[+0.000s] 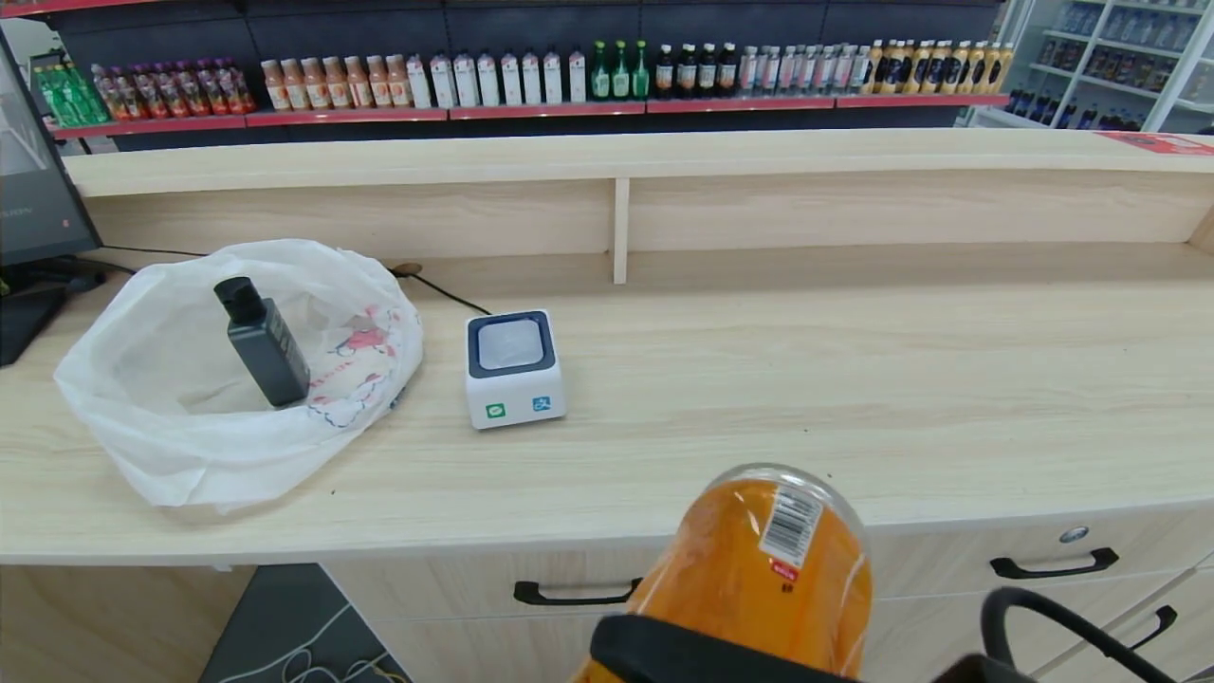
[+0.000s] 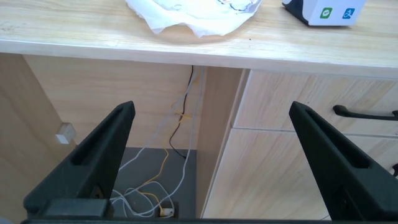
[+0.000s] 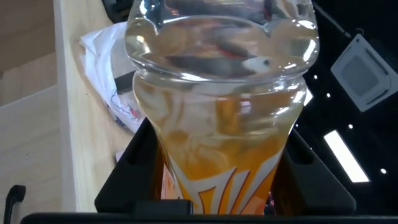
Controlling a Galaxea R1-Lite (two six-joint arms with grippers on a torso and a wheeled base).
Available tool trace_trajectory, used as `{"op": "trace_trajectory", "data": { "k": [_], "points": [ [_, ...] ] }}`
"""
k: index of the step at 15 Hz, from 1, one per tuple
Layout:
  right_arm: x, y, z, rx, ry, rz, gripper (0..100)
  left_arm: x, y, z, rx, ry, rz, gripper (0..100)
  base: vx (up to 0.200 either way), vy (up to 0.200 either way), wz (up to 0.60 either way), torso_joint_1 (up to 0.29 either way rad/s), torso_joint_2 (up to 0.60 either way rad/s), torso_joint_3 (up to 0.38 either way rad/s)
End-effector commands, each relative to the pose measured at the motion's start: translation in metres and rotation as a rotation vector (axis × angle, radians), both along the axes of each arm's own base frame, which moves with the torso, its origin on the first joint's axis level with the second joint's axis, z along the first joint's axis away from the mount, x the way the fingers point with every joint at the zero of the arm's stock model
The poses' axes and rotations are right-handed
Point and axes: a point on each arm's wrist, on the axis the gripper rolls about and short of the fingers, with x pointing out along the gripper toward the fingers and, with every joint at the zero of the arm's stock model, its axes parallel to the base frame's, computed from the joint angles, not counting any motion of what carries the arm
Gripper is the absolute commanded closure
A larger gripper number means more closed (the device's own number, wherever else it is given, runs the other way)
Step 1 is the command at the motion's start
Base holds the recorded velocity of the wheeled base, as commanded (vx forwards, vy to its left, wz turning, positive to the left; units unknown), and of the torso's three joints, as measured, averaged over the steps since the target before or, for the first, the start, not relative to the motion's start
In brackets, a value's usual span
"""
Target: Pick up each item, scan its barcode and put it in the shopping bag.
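Note:
An orange drink bottle (image 1: 759, 569) hangs in front of the counter's near edge, right of centre, its barcode label (image 1: 789, 526) facing up. My right gripper (image 3: 217, 168) is shut on the bottle (image 3: 224, 124), with one finger on each side. The white scanner (image 1: 513, 368) stands on the counter, and to its left lies the white shopping bag (image 1: 171, 417) with a dark bottle (image 1: 264, 341) upright inside. My left gripper (image 2: 214, 137) is open and holds nothing, in front of the counter, a little above the height of its top.
A dark monitor (image 1: 33, 180) stands at the counter's far left. A raised wooden ledge (image 1: 616, 156) runs along the back, with drink shelves (image 1: 607, 76) behind it. Drawers with black handles (image 1: 1053, 566) sit under the counter on the right. Loose cables (image 2: 168, 168) hang under the counter.

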Motion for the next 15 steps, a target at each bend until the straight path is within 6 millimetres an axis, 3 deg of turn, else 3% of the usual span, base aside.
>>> {"op": "trace_trajectory", "data": {
  "k": [1,15],
  "points": [
    [-0.011,-0.004,0.003,0.008,-0.011,0.028,100,0.000,0.000,0.000,-0.001,0.000,0.001,0,0.000,0.000,0.00,0.000,0.00,0.000],
    [-0.003,-0.006,-0.009,-0.039,0.014,-0.005,100,0.000,0.000,0.000,-0.001,0.000,0.001,0,0.000,0.000,0.00,0.000,0.00,0.000]
  ]
}}
